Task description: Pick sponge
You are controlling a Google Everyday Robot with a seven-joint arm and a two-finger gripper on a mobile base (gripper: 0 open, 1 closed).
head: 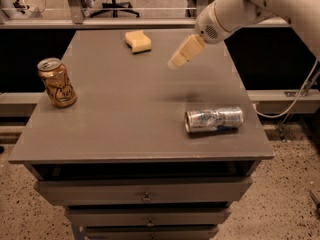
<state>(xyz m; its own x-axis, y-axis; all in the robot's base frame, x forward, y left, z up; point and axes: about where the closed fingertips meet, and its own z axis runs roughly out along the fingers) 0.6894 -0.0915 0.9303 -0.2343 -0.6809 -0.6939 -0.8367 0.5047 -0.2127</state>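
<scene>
Sponge (pixel 138 41): lying at the far end of the bench (pixel 125 114).
Gripper (pixel 176 62): in the air, right of sponge, fingers apart, holding nothing.

Padded claw (pixel 177 62) over matt table (pixel 125 119); foam sponge (pixel 138 41).

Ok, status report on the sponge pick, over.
Tool hovering above table, right of sponge. Sponge untouched near far edge. Nothing between them; gold can left, silver can lying front right.
</scene>
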